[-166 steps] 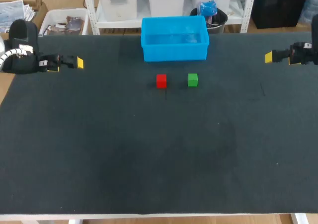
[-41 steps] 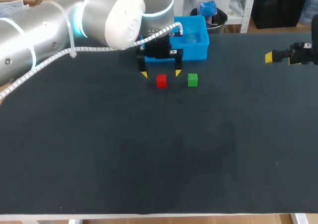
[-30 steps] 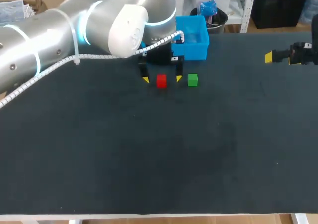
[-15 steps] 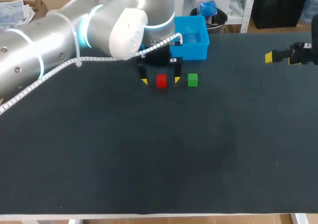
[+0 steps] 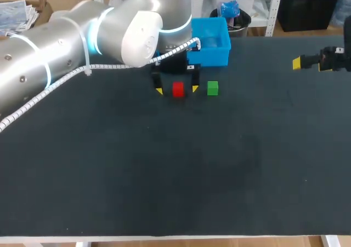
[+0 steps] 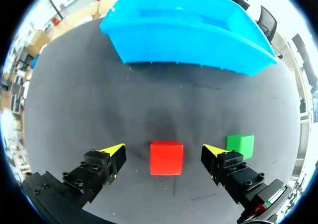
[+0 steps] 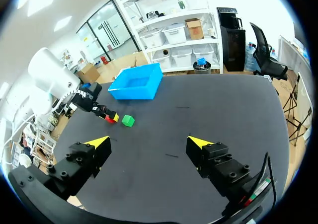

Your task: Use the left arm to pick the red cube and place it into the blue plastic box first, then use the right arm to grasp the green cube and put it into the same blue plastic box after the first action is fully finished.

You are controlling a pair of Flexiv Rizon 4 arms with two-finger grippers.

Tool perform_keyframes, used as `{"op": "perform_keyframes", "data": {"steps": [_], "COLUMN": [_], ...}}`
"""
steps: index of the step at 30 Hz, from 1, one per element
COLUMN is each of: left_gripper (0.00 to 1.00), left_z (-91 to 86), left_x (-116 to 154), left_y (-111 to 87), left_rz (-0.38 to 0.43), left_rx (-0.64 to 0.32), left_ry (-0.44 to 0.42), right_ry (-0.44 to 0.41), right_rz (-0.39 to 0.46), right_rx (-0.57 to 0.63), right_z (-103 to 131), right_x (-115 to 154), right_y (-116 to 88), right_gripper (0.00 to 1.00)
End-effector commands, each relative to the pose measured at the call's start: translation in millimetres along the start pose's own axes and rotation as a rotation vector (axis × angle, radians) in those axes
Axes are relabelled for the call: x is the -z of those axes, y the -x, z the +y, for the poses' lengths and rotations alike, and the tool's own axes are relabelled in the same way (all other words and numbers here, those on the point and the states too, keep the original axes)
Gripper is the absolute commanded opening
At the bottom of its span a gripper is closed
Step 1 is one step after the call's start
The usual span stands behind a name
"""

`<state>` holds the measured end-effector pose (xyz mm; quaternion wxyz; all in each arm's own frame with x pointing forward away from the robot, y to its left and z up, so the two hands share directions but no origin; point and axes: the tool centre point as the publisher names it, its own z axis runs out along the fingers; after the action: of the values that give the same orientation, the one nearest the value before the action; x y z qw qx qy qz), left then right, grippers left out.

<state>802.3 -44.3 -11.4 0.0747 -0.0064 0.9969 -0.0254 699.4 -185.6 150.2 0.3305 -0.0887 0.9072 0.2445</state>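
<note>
1. Head view: the left gripper (image 5: 176, 89) was seen low over the table (image 5: 164, 176), with its fingers spread wide and one yellow tip on each side of the red cube (image 5: 177, 88).
2. Left wrist view: the red cube was seen resting on the dark mat between the fingers. A gap was visible on both sides, so nothing was clamped.
3. The green cube (image 5: 213, 87) was seen on the mat just beside the outer face of one left finger, apart from the red cube.
4. The blue plastic box (image 5: 214, 52) was located just beyond both cubes, near the far edge, partly covered by the left arm.
5. Right wrist view: the right gripper (image 7: 149, 142) was seen spread wide with nothing held, well apart from the cubes.
</note>
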Motion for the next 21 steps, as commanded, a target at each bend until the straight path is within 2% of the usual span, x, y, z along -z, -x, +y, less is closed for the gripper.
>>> {"op": "perform_keyframes", "data": {"steps": [1, 2, 3, 16, 21], "left_gripper": [1.0, 0.53, 0.0, 0.0, 0.0], "left_z": [-0.4, -0.2, -0.1, -4.1, -4.5], "left_x": [-3.1, -3.7, -3.9, -5.3, 4.0], "left_y": [4.2, 4.2, 4.2, 3.9, 5.4], "left_rz": [0.001, 0.0, 0.0, -0.01, -0.018], "left_rx": [0.005, 0.016, 0.015, 0.001, 0.001], "left_ry": [0.01, 0.015, 0.015, 0.024, 0.027], "right_ry": [-0.002, -0.002, -0.002, -0.002, -0.002], "right_rz": [0.0, 0.0, 0.0, 0.0, 0.0], "right_rx": [0.0, 0.0, 0.0, 0.0, 0.0], "right_z": [0.2, 0.2, 0.2, 0.2, 0.2], "right_x": [-0.1, -0.1, -0.1, -0.1, -0.1], "right_y": [0.1, 0.1, 0.1, 0.1, 0.1], "right_gripper": [1.0, 1.0, 1.0, 1.0, 1.0]}}
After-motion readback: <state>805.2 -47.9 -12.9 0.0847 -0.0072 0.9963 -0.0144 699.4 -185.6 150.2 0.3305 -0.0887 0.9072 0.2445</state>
